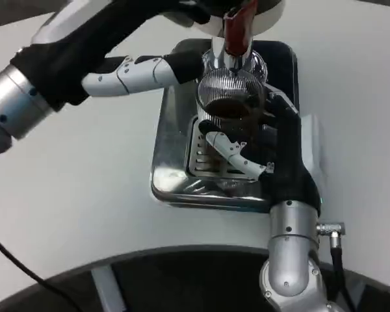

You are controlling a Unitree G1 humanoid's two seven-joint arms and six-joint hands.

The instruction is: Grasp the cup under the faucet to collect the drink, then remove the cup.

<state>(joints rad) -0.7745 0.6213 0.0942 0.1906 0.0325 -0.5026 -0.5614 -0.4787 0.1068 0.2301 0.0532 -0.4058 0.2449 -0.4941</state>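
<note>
Head view: cup [229, 97], clear and ribbed, holds dark drink and sits under the red tap [237, 29], above the tray [175, 175] grille. Right hand [273, 140] grips the cup from the right, fingers [231, 151] wrapped around it. Left hand [143, 71] reaches toward the tap; whether it grips anything, cannot tell.

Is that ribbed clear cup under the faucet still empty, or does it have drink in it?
It has drink in it: dark brown liquid shows inside the ribbed clear cup, held upright by the right hand.
</note>
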